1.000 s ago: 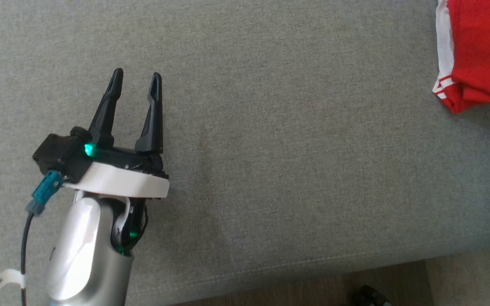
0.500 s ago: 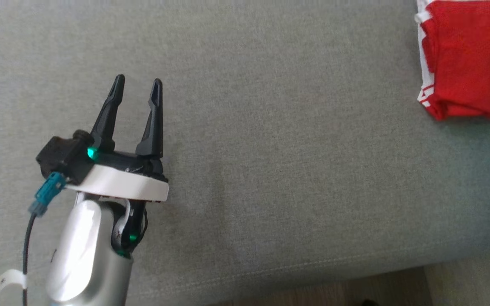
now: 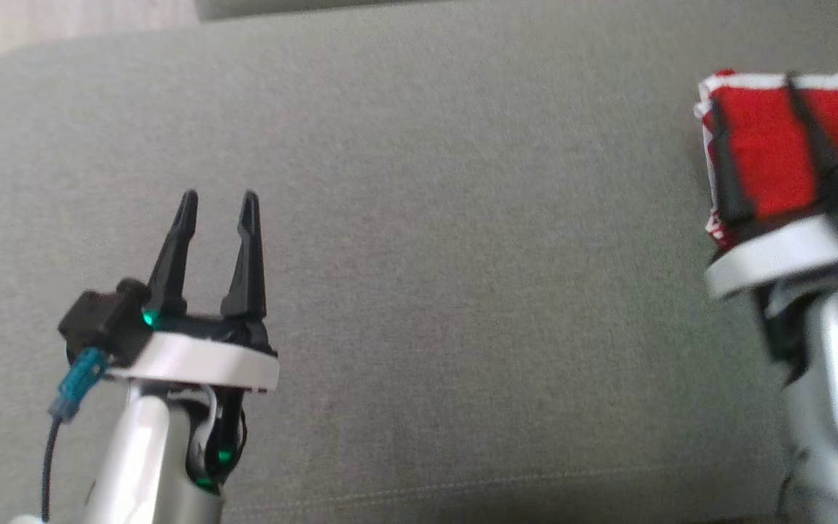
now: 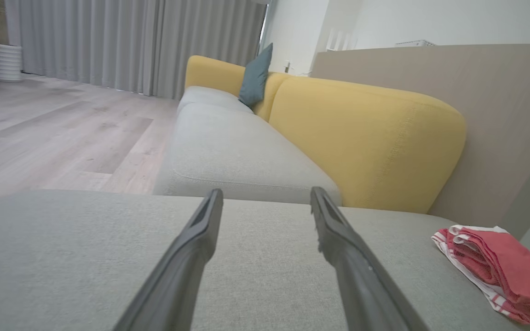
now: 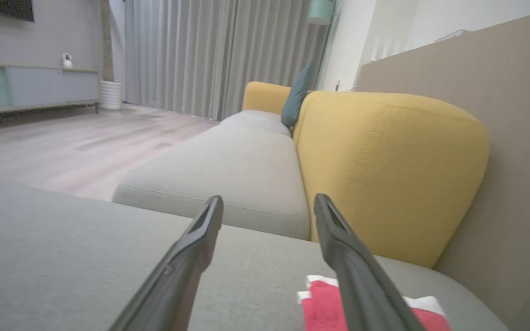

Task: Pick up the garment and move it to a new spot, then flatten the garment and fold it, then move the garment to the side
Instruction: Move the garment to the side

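The left end effector (image 3: 218, 200) is hovering low over the grey sofa cushion (image 3: 463, 255). Its two fingers are standing spread with nothing between them. Bare cushion is lying beneath and ahead of its fingertips. The garment (image 4: 499, 262) is resting well apart from it, ahead and off to its right.

The right end effector (image 3: 750, 94) is now showing in the head view, where a second ago it was absent. The head camera has also been tilting, so the shifted framing is not counting as a move of the garment. The fingers of this end effector were pressed together a second ago and are now standing spread. In the right wrist view it (image 5: 269, 200) is hanging just above the garment (image 5: 322, 308). The cloth is lying beneath the finger on that view's right and is not being pinched.

The garment, red with white trim, is lying as a compact folded stack near the cushion's far corner, beside the beige panel (image 4: 499, 115). Judged from this, the release at the side is appearing made. The arm is likely needing only to withdraw without dragging the fabric.

Beyond both end effectors a yellow backrest (image 4: 366, 142), a teal pillow (image 4: 253, 76) and curtains (image 4: 108, 41) are standing.

No brand, label or writing is showing clearly enough to read.
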Tool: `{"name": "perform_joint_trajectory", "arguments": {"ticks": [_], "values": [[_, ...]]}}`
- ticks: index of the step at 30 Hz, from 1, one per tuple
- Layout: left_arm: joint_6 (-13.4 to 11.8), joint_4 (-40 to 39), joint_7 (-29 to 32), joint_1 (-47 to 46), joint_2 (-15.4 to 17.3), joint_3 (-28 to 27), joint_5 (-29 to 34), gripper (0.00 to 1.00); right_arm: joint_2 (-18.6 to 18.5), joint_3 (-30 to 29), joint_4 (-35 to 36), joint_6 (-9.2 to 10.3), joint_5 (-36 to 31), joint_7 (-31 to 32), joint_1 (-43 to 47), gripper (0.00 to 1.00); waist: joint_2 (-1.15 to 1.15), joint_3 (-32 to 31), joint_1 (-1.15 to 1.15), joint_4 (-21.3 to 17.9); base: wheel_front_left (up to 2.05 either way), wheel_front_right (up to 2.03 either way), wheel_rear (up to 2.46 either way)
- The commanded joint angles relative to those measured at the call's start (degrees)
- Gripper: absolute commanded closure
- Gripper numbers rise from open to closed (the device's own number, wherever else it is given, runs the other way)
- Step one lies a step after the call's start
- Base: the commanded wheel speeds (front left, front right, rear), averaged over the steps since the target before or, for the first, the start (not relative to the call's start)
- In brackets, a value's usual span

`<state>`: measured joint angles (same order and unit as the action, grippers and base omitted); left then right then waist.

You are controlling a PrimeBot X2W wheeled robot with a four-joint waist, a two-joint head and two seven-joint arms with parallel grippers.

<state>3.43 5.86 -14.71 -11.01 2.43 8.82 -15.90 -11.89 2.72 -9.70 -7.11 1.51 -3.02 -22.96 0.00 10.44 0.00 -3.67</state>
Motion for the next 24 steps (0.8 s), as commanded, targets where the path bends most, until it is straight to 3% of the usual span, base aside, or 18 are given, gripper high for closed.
{"name": "perform_joint_trajectory", "arguments": {"ticks": [1, 5, 9, 16, 24], "values": [[-0.3, -2.0, -0.3, -0.6, 0.4, -1.8, -0.5, 0.0, 0.7, 1.0, 2.0, -0.37, 0.0, -0.9, 0.2, 0.0, 0.0, -2.2, 0.0, 1.5, 0.0, 0.0, 0.0], [-0.4, -2.1, -0.3, 1.6, 0.4, -1.5, -1.3, 0.0, 5.9, 0.3, 1.7, -0.37, -0.7, -4.7, 5.5, 0.0, 0.0, -4.6, 0.0, 2.8, 0.0, 0.0, 0.0], [0.9, -2.3, -0.3, 3.9, 0.4, -0.6, -3.0, 0.0, 8.4, -0.5, 1.2, -0.37, -1.0, -8.7, 11.1, 0.0, 0.0, -6.1, 0.0, 3.6, 0.0, 0.0, 0.0], [1.3, -2.3, -0.3, 6.8, 0.4, -0.7, -2.4, 0.0, 9.0, -0.1, 1.1, -0.37, 3.5, -11.7, 17.6, 0.0, 0.0, -7.4, 0.0, 4.0, 0.0, 0.0, 0.0], [1.6, -2.8, -0.3, 7.9, 0.4, -1.5, -3.5, 0.0, 9.0, 0.7, 2.4, -0.37, 5.2, -12.0, 18.3, 0.0, 0.0, -7.8, 0.0, 3.7, 0.0, 0.0, 0.0]]}}
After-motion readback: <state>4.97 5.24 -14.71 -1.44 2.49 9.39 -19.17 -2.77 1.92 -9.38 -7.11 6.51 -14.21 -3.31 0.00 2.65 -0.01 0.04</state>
